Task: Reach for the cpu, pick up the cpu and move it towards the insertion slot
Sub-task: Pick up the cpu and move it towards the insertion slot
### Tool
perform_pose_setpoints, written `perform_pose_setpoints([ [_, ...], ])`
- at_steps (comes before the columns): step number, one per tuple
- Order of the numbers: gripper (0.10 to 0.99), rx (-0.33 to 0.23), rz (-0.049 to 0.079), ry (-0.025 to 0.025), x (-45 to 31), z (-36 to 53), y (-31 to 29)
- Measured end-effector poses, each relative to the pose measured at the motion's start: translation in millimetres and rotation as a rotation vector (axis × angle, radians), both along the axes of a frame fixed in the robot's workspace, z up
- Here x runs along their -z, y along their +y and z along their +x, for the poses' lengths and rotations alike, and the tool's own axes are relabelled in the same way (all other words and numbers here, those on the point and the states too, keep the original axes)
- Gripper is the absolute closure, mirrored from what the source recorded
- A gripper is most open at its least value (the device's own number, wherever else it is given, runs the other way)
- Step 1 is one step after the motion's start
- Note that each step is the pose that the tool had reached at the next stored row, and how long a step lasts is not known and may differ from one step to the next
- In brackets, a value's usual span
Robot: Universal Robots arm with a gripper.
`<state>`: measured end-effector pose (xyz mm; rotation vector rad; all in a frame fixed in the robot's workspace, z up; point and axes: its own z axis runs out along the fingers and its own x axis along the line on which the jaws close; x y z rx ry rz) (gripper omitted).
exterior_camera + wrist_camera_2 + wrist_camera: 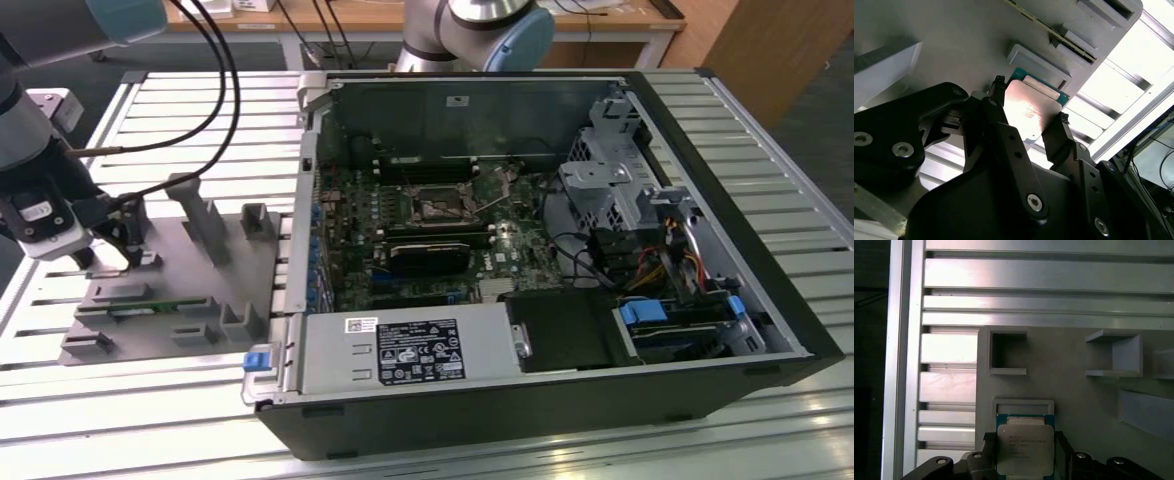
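the cpu [1025, 450] has a shiny metal top and the fixture plate [1079, 390] is matt grey plastic.

Hand [1031, 100] straddles cpu [1029, 114] (silvery top).

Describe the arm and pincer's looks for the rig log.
Arm: grey tube, light-blue joint cap, black cables looping alongside, white-labelled block at the wrist. Pincer: black, angular linked bars with silver socket-head screws.

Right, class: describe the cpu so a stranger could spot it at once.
Beside the open computer case lies a grey fixture plate. Near its edge sits the cpu, a flat silvery square rimmed in green, unlike the plain grey blocks around it.
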<state>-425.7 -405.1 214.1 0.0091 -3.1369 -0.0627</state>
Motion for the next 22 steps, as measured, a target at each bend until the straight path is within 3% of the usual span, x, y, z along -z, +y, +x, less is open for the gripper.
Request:
perform_pose_setpoints([
  [22,0.541,0.000,0.000,0.0001,-6.2,0.0,0.5],
])
